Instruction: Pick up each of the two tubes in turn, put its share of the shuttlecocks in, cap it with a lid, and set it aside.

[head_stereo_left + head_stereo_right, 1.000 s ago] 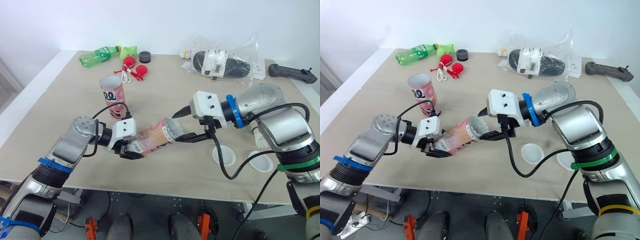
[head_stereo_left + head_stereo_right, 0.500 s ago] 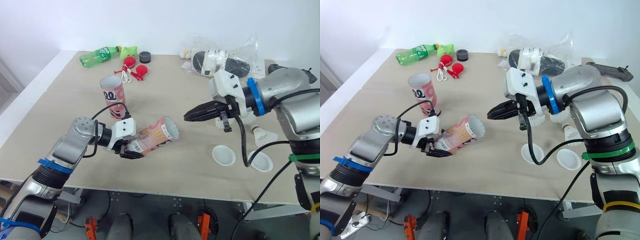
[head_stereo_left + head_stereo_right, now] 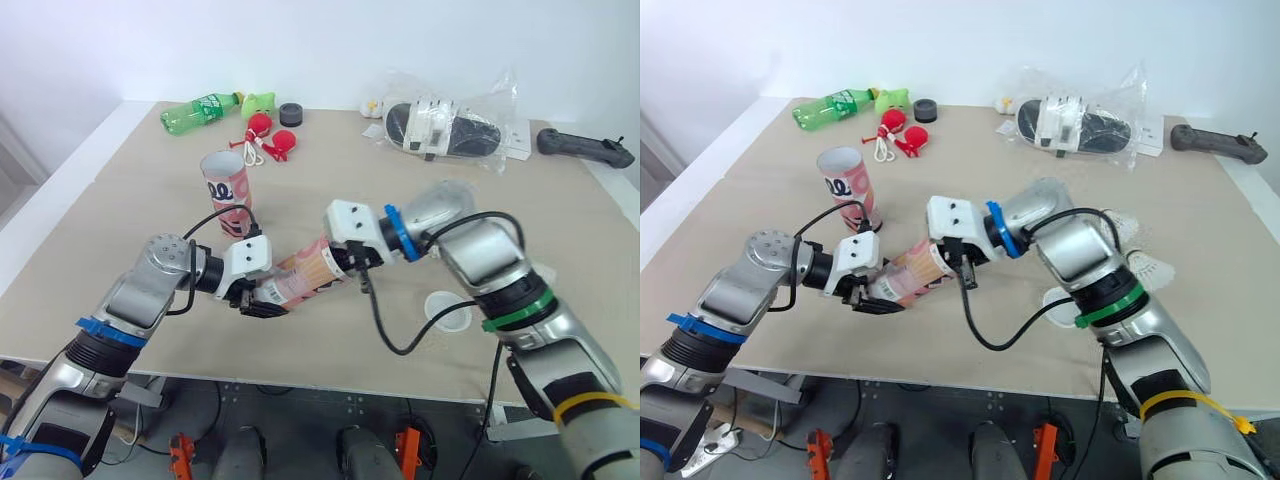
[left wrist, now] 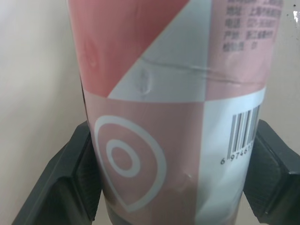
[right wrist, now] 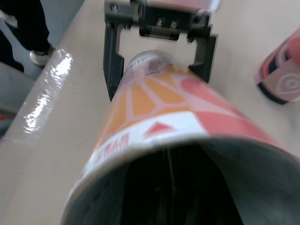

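A pink and orange tube [image 3: 300,279] lies tilted just above the table, with my left gripper [image 3: 262,298] closed around its lower end; its black fingers [image 4: 70,173] clamp both sides of the tube [image 4: 173,117]. My right gripper [image 3: 343,264], shut, is at this tube's open mouth [image 5: 187,187]; I cannot tell whether it holds anything. The second tube [image 3: 225,188] stands upright and open behind. Shuttlecocks [image 3: 1150,268] lie to the right of my right arm. A white lid [image 3: 447,310] lies near the front edge.
At the back of the table lie a green bottle [image 3: 200,110], red toys [image 3: 272,138], a black ring [image 3: 291,113], a plastic bag with slippers [image 3: 445,125] and a black controller [image 3: 585,147]. The table's front edge runs just below my grippers.
My right gripper, open at the tube's mouth a second ago, drew back to the right and shut, then returned to the mouth. The left gripper and the tube stayed put.
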